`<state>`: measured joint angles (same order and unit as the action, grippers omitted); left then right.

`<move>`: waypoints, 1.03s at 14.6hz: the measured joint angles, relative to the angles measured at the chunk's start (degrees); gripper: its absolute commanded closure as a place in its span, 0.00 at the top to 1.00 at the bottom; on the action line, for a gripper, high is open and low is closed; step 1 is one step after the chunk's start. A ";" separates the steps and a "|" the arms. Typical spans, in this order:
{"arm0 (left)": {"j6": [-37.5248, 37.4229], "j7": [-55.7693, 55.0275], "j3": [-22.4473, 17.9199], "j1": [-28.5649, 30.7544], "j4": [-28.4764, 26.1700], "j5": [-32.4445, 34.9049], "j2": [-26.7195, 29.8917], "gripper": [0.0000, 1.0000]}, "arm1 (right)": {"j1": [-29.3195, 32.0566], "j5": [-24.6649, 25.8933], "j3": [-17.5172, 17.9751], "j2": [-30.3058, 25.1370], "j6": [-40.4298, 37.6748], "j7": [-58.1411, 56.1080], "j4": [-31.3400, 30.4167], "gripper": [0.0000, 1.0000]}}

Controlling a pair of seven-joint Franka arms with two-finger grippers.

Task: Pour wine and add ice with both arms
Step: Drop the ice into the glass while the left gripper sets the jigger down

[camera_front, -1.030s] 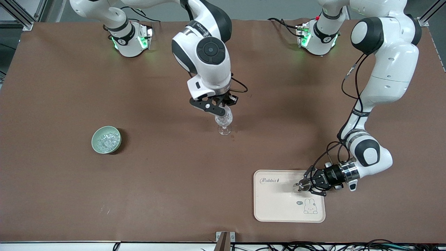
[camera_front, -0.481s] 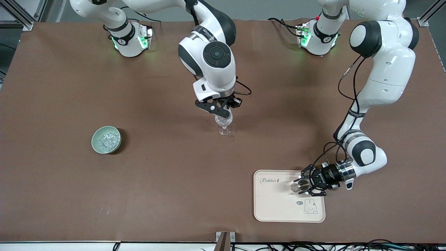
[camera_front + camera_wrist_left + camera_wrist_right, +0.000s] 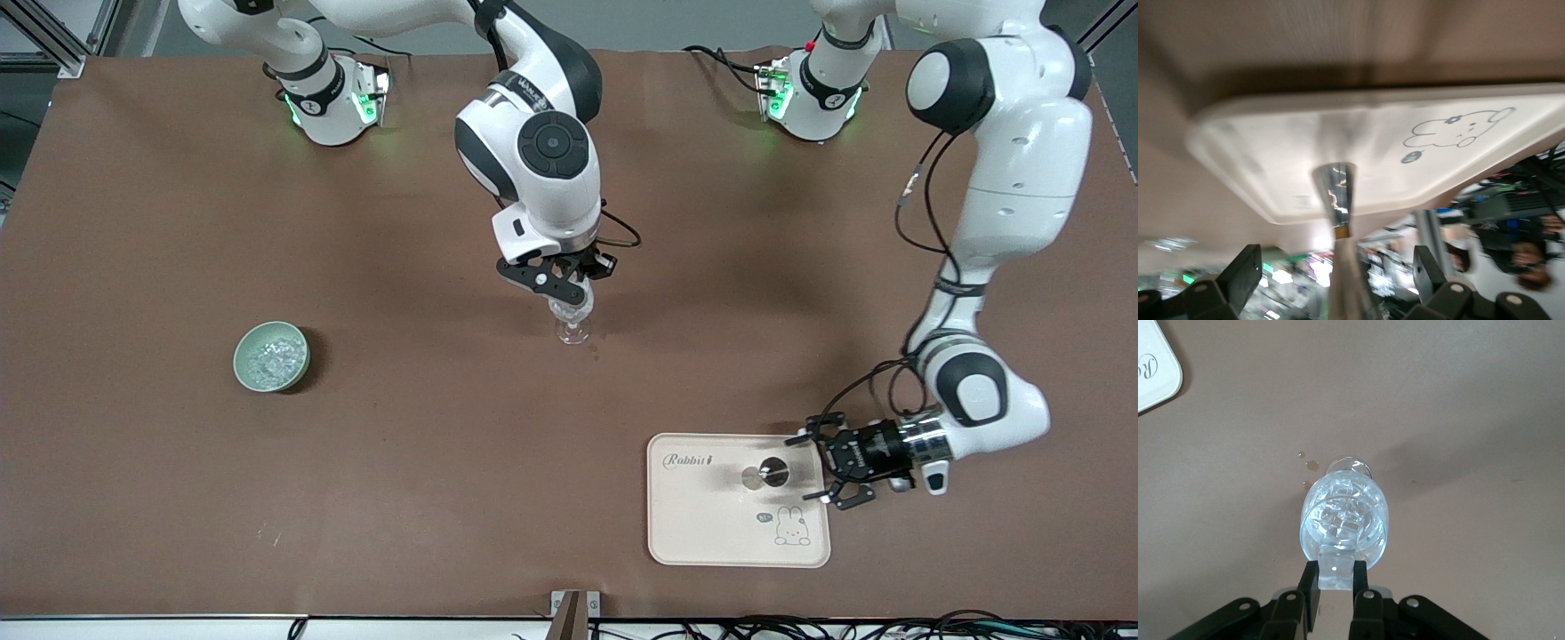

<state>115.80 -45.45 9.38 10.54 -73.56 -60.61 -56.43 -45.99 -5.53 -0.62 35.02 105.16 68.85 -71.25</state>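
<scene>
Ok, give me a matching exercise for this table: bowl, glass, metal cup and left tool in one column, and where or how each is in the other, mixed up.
Things:
1 bowl
2 glass
3 metal cup
4 left tool

States:
A standing on the tray
B open, at the tray's edge
C under the right tool
D holding ice, toward the right arm's end of the table

Pairs: 1-D, 2-C, 3-A, 4-B

The tray carries the word "Rabbit" in script near its 10 o'clock corner. A small "Hi~" can also be read beside the rabbit drawing.
</scene>
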 measured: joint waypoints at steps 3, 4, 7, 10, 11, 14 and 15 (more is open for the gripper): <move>-6.30 0.02 0.07 3.43 0.03 14.58 4.67 1.00 | -0.01 0.00 0.00 0.02 -0.03 0.00 0.01 0.06; -7.93 0.12 0.12 3.62 0.09 18.42 6.55 1.00 | -0.03 0.00 0.00 0.03 -0.05 0.00 0.01 0.07; -12.99 0.19 1.54 2.64 0.26 30.14 13.56 1.00 | -0.15 0.00 0.01 0.09 -0.18 0.00 0.01 0.10; -17.48 0.79 5.61 1.63 0.32 40.12 21.10 1.00 | -0.22 0.00 0.00 0.15 -0.22 0.00 0.01 0.27; -19.10 1.68 7.12 1.47 0.37 43.24 23.70 1.00 | -0.23 0.00 0.00 0.16 -0.22 0.00 0.01 0.34; -24.40 8.35 10.69 1.33 0.36 52.54 31.67 1.00 | -0.23 0.00 0.00 0.17 -0.24 0.03 0.03 0.58; -25.90 11.70 11.56 1.34 0.32 55.51 34.12 1.00 | -0.23 0.00 0.00 0.17 -0.25 0.04 0.03 0.74</move>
<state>89.90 -33.75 20.95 11.88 -73.24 -5.10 -22.31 -46.23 -5.53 -0.62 35.19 104.91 68.89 -71.22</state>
